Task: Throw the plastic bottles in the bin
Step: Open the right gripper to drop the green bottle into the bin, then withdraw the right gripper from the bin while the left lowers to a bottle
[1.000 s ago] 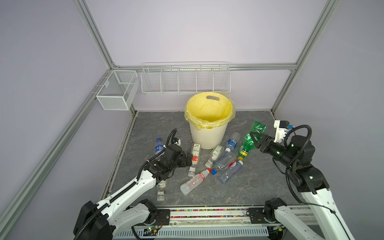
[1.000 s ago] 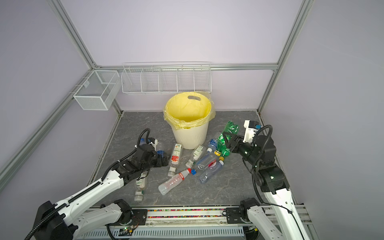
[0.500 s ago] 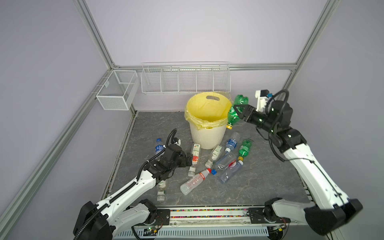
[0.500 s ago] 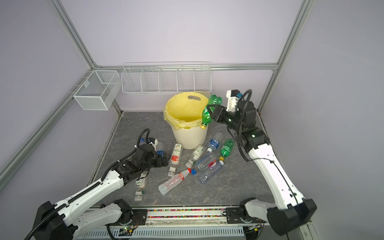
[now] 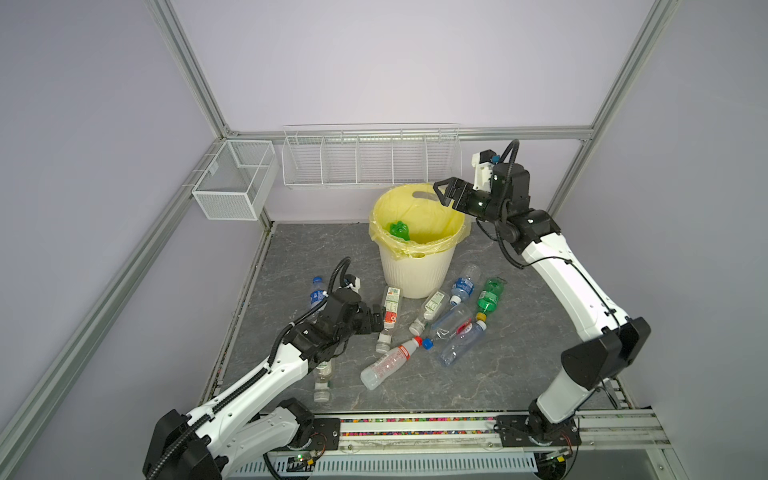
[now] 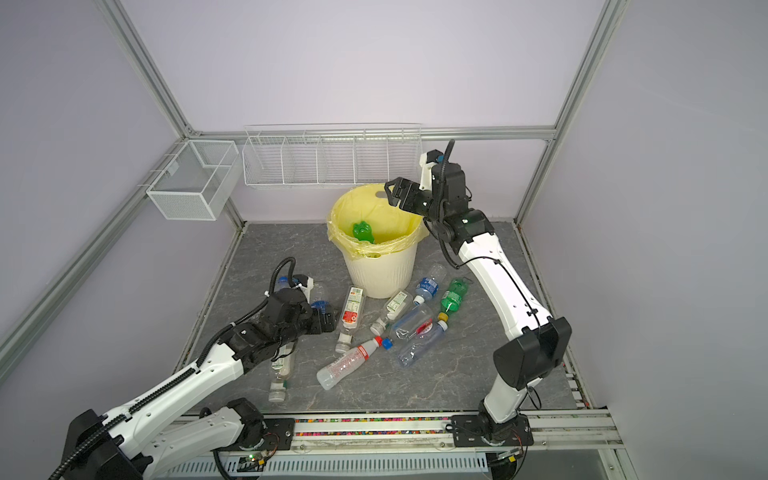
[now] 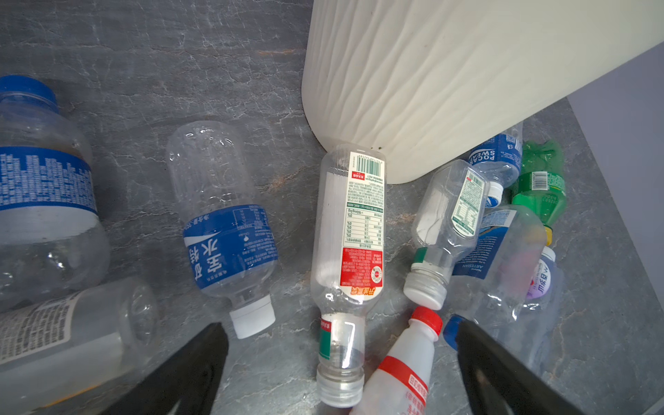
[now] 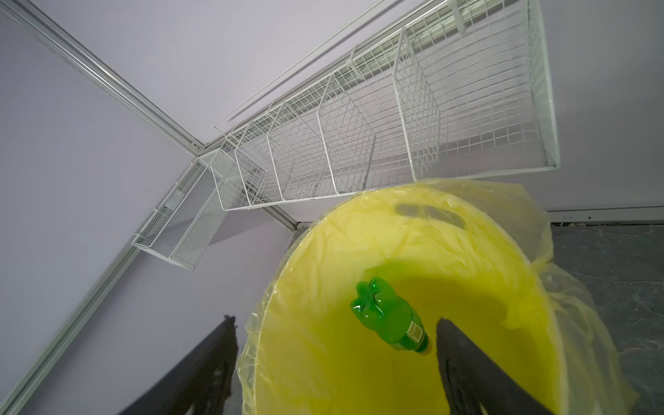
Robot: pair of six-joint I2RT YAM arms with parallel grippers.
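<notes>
In both top views my right hand (image 5: 442, 193) hangs spread and empty over the bin (image 5: 415, 272), with one green bottle (image 5: 399, 231) inside. About ten bottles (image 5: 455, 328) are left on the surface (image 5: 498, 374).

Left wrist: my left hand (image 7: 340, 325) gapes, empty, above a red-labelled bottle (image 7: 354, 233).

Right wrist: the green bottle lies within the yellow liner (image 8: 467, 251).

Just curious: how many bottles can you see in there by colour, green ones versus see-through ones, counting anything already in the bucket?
Green bottles: 2
Clear bottles: 9
Total: 11
</notes>
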